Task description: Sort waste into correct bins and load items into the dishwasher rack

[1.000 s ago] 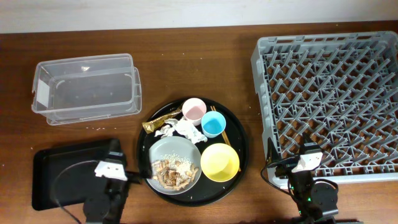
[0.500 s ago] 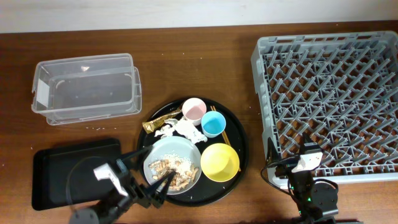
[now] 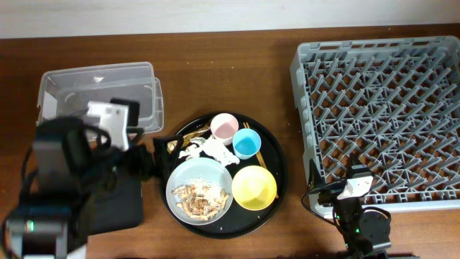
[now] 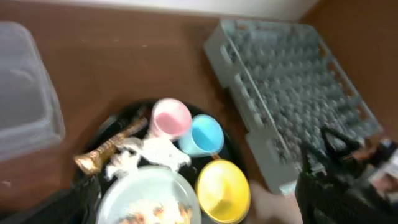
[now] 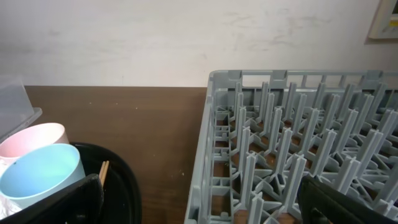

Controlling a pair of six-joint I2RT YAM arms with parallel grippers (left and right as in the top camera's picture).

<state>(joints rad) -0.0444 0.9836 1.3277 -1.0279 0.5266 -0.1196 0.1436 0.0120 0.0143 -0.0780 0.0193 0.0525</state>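
Observation:
The grey plate (image 3: 200, 191) with food scraps (image 3: 203, 199), yellow bowl (image 3: 254, 187), blue cup (image 3: 246, 145), pink cup (image 3: 223, 126), chopsticks (image 3: 257, 152), gold foil wrapper (image 3: 182, 142) and white tissue (image 3: 209, 150) sit on the round black tray (image 3: 279, 155). My left gripper (image 3: 146, 162) is raised at the tray's left edge, open and empty. Its view (image 4: 199, 202) shows the pink cup (image 4: 171, 117), blue cup (image 4: 206, 134) and bowl (image 4: 222, 190) below. My right gripper (image 3: 353, 188) is open and empty, low at the rack's (image 3: 381, 108) front corner. Its view (image 5: 199, 205) faces the rack (image 5: 298, 143).
The clear box (image 3: 97, 97) stands at the back left. The flat black tray (image 3: 126, 208) at the front left is mostly hidden under my left arm. The blue cup (image 5: 40, 174) and chopsticks (image 5: 102, 171) show at the left of the right wrist view.
My left arm has risen from above the plate and moved a little back, now covering the flat black tray. The right arm has not moved.

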